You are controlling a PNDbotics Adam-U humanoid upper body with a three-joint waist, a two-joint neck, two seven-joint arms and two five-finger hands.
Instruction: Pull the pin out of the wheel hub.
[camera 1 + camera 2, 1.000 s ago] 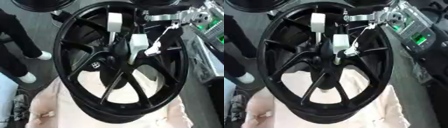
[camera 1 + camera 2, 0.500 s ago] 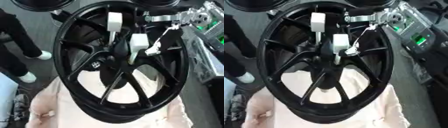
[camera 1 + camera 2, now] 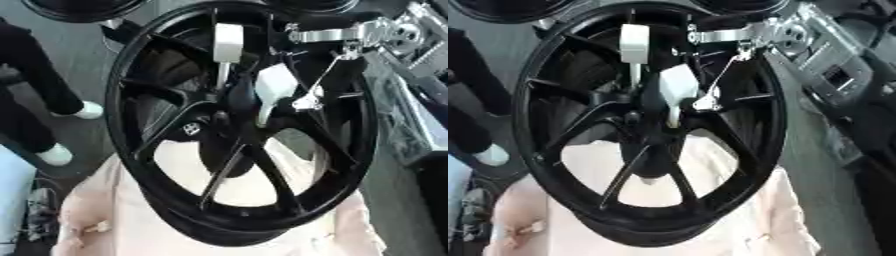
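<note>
Grey floor behind; pale pink cloth [image 3: 131,220] underneath, bunched at the lower edge. A black wheel [image 3: 131,150] lies on it and fills most of the picture.

Left eye view:
- Hub [image 3: 223,125] sits just left of centre, spokes running out from it.
- Right hand [image 3: 271,87] comes in from upper right on a silver arm link; white block heads of two pins show over the hub.
- One white block sits on top of a thin pale rod. I take the rod for the pin [image 3: 222,75]; it runs down into the hub and looks seated.
- A second pin with a white block head stands just right of the hub.
- Cannot tell whether the fingers pinch the pin or only lie beside it; black parts merge with the wheel.
- Left hand not visible.

Right eye view:
- Same layout, wheel [image 3: 531,150] shifted left.
- Hand [image 3: 677,85] over the hub [image 3: 649,117]; pin [image 3: 635,75] a thin line from the upper white block down to the hub.
- Grey equipment case [image 3: 833,75] at right, close to the wheel.

Step in hand (judgement): securing the pin before withdrawal. To do it well:
- close on the shaft itself, not a spoke;
- pull straight along the pin's axis, away from the hub;
- a sideways pull may jam the pin or rock the wheel on the soft cloth.
</note>
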